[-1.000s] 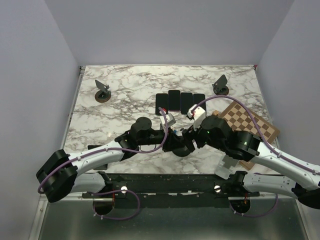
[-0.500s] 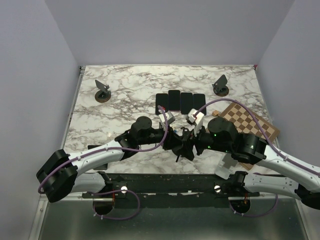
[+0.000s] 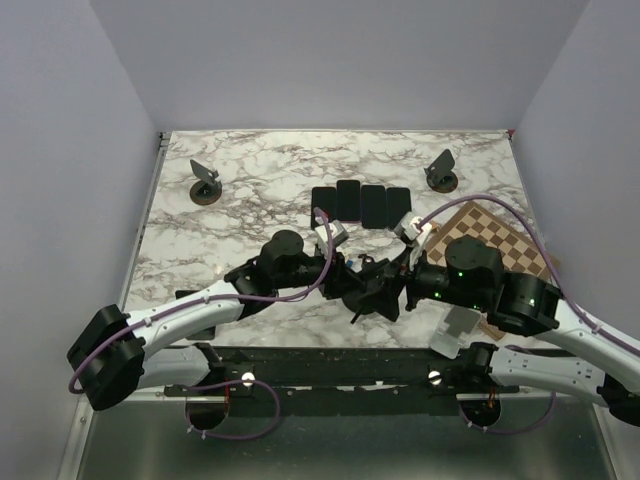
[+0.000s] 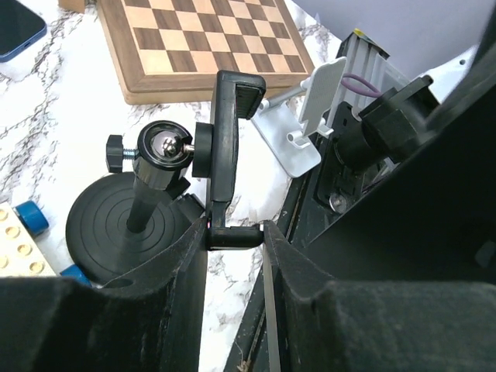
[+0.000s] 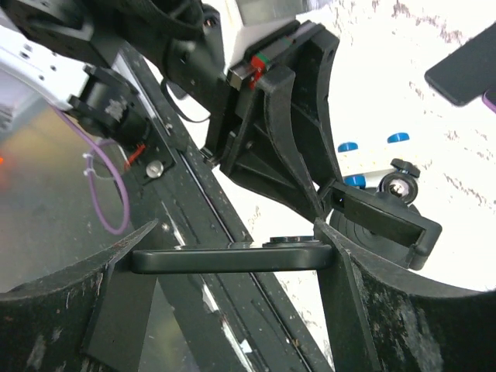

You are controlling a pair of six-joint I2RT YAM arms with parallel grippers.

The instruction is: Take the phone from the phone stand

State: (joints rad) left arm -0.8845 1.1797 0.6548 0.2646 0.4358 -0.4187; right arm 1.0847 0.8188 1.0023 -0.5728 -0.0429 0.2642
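Top: we saw left gripper and right gripper both at phone stand, by near edge of table.
Left wrist: left fingers clamped stand's lower lip.
Right wrist: right fingers pinched phone edge-on, just beside stand.

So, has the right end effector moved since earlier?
Yes. From above, the right end effector shifted toward the chessboard: its white wrist bracket, earlier below the row of phones, is now past its end.
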